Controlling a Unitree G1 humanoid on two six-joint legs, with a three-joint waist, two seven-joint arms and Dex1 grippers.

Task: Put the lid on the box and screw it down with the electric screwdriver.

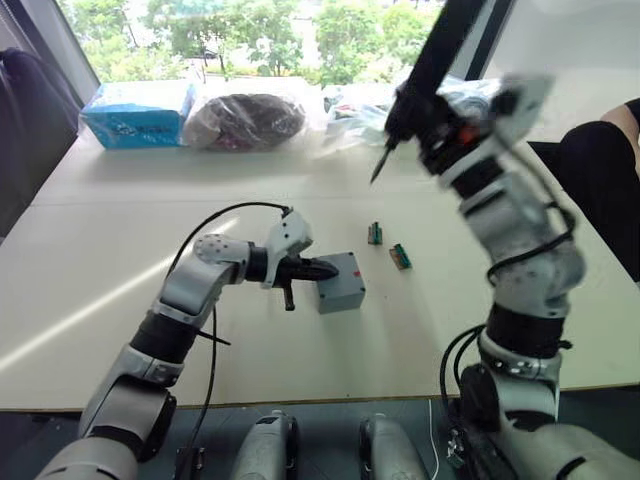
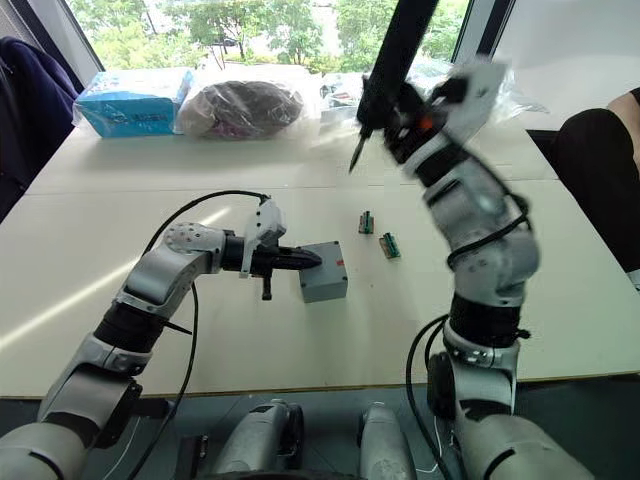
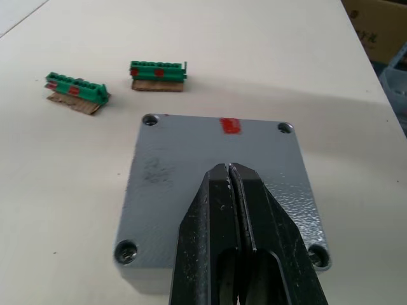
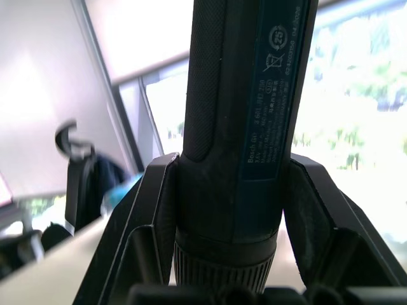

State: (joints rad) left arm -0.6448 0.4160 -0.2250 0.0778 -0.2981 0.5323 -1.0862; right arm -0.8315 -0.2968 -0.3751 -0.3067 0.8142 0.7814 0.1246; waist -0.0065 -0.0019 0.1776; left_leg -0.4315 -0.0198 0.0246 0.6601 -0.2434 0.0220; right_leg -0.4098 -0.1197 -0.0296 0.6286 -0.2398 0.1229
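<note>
Table (image 1: 120, 300): pale top, sunlit stripe across the robot's left part. At the far edge by the window lie a blue packet (image 1: 138, 113) and a clear bag with something dark inside (image 1: 245, 120).

Right gripper (image 4: 232, 210): raised well above the table, fingers clamped on either side of the screwdriver (image 2: 392, 62). The black barrel tilts, its thin metal bit pointing down towards the table, well clear of the surface.

Left gripper (image 3: 230, 178): fingers pressed together, empty, tips resting over the lid (image 3: 216, 165); from the head views they lie level at the lid's left edge. Contact with the lid cannot be judged.

Box (image 1: 340, 290): near the table's middle, lid seated on top and flush with the walls. Lid shows a screw hole in each corner and a small red mark at its right edge.

Two small green connectors (image 1: 375, 233) (image 1: 400, 256): on the table just beyond and right of the box, apart from it and from each other.
</note>
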